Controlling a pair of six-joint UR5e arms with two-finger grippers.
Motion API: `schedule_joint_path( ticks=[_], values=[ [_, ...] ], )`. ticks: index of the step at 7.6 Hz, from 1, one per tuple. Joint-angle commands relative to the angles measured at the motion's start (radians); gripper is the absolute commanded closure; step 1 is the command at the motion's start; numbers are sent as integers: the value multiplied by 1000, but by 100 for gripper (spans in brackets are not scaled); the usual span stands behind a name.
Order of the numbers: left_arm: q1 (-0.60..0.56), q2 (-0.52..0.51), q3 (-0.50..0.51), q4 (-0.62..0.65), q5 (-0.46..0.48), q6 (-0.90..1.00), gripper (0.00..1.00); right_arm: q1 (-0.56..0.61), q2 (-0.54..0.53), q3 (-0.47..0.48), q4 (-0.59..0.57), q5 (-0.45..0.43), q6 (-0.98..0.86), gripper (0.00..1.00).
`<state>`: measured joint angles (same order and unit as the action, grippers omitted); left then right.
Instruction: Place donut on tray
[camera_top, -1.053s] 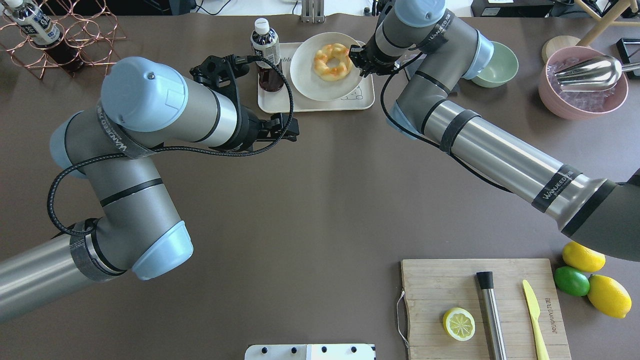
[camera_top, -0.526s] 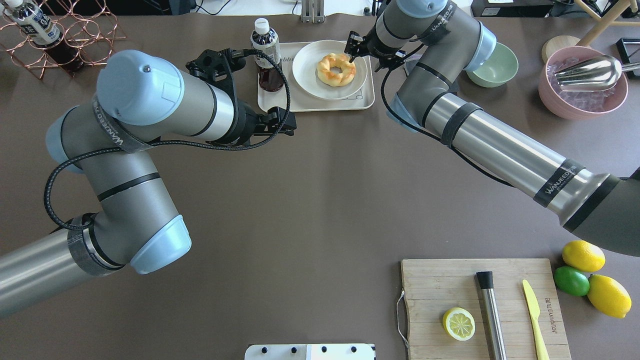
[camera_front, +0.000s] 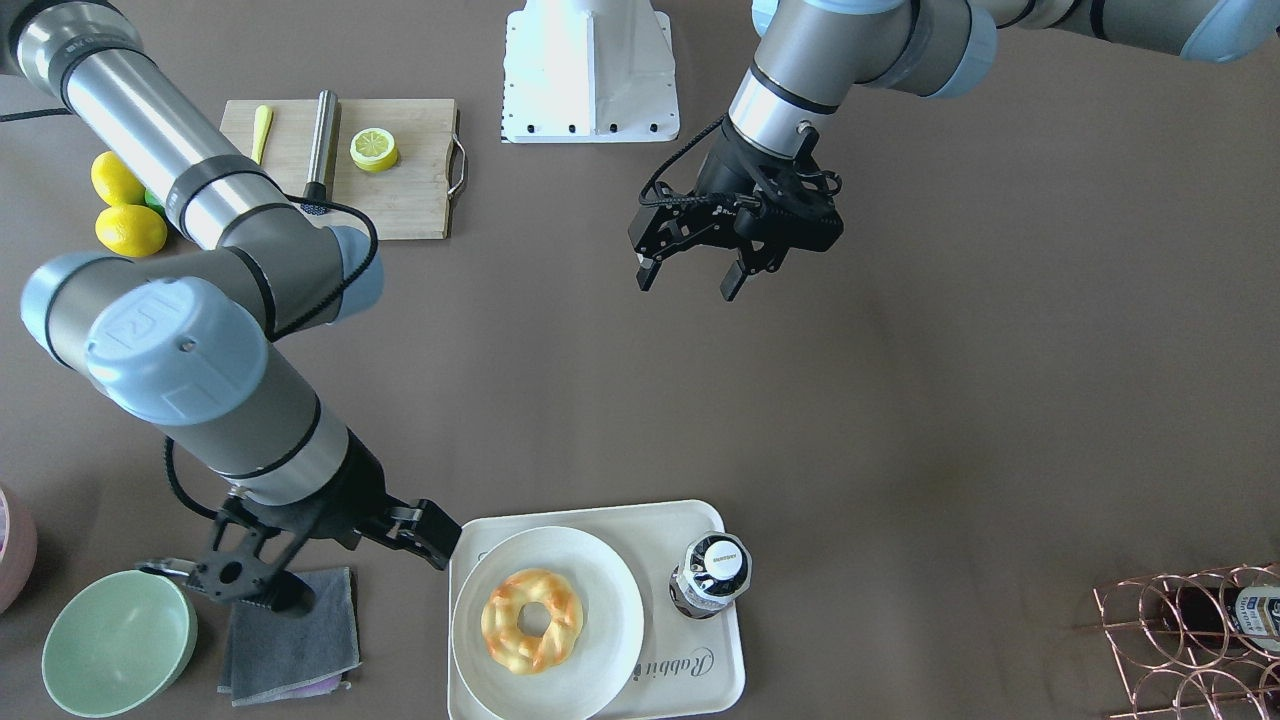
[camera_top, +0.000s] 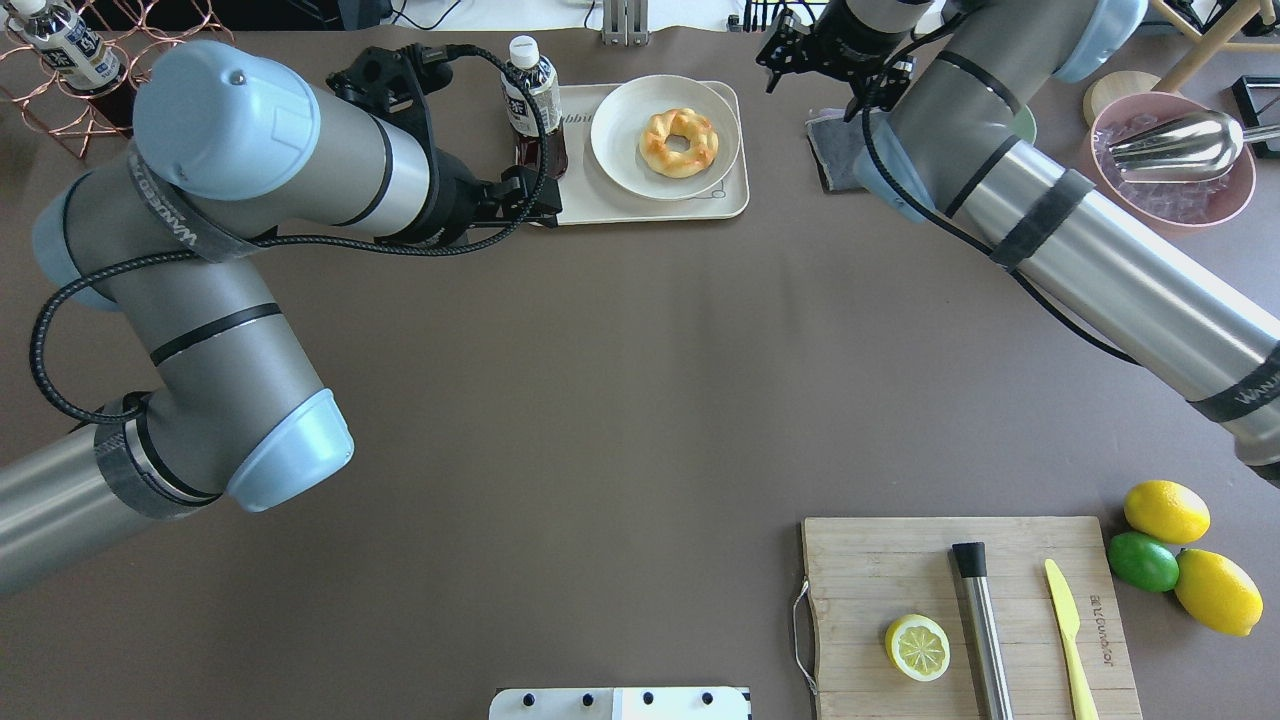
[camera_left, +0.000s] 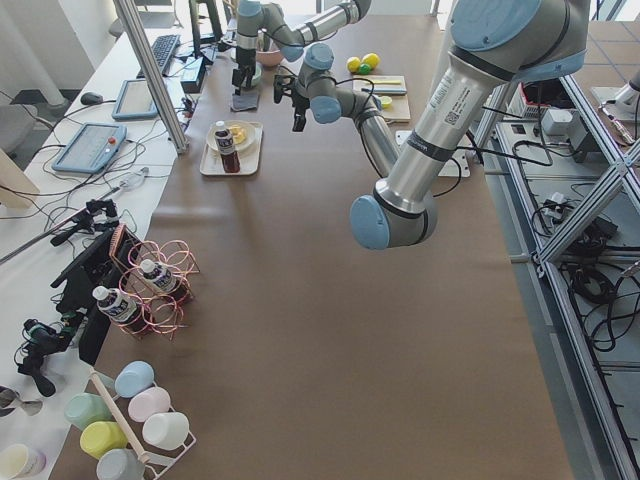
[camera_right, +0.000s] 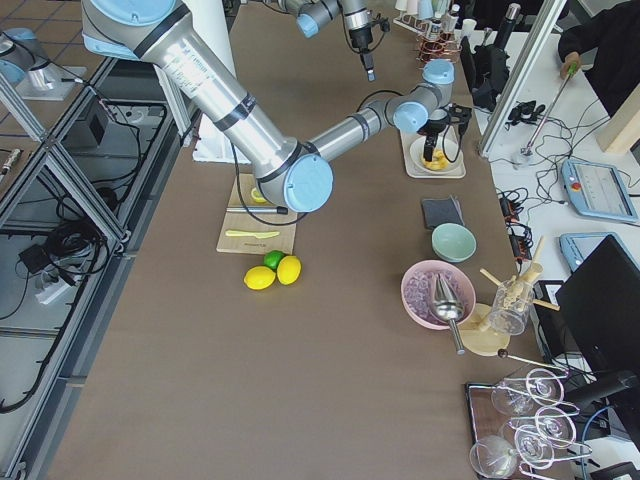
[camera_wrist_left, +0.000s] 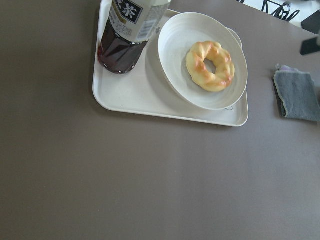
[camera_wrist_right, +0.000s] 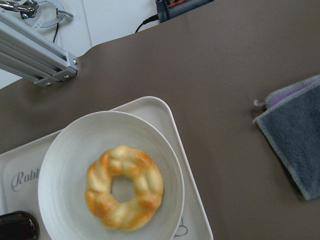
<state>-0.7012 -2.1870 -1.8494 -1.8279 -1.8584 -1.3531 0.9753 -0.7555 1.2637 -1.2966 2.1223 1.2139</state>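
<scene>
The donut, a golden twisted ring with orange-brown glaze, lies on a round white plate. The plate stands on the cream "Rabbit" tray at the table's far side. The donut also shows in the front view, the left wrist view and the right wrist view. My right gripper is open and empty, off the tray's right side, by a grey cloth. My left gripper is open and empty, above bare table on the near side of the tray.
A dark tea bottle stands on the tray's left end. A green bowl sits beyond the cloth, and a pink bowl with a scoop is at far right. A cutting board with a lemon half stands near the robot. A copper rack is at far left.
My right gripper was at the donut's edge and has pulled away to the right, off the tray. The donut stays on the plate. My left arm has drawn back to the left.
</scene>
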Motion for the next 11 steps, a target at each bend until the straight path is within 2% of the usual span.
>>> schedule_joint_path(
  ticks=[1, 2, 4, 5, 6, 7, 8, 9, 10, 11],
  values=[
    [-75, 51, -115, 175, 4, 199, 2, 97, -187, 224, -304, 4, -292, 0],
    [-131, 73, -160, 246, 5, 245, 2, 143, -280, 273, -358, -14, -433, 0],
    [-190, 151, -224, 353, 8, 406, 2, 227, -468, 334, -400, -108, -767, 0],
    [-246, 223, -276, 462, 8, 571, 2, 294, -545, 342, -411, -117, -913, 0],
    [-314, 274, -290, 572, 10, 645, 2, 348, -592, 342, -476, -120, -1051, 0],
    [-389, 332, -284, 638, 59, 711, 2, 391, -646, 342, -486, -122, -1138, 0],
    [-453, 398, -286, 624, 129, 861, 2, 425, -681, 333, -486, -122, -1215, 0],
    [-524, 412, -252, 621, 130, 967, 2, 474, -705, 329, -487, -101, -1232, 0],
    [-541, 417, -214, 627, 124, 1021, 2, 486, -737, 327, -484, -87, -1231, 0],
    [-540, 482, -189, 606, 111, 1195, 2, 509, -755, 324, -483, -67, -1238, 0]
  ],
)
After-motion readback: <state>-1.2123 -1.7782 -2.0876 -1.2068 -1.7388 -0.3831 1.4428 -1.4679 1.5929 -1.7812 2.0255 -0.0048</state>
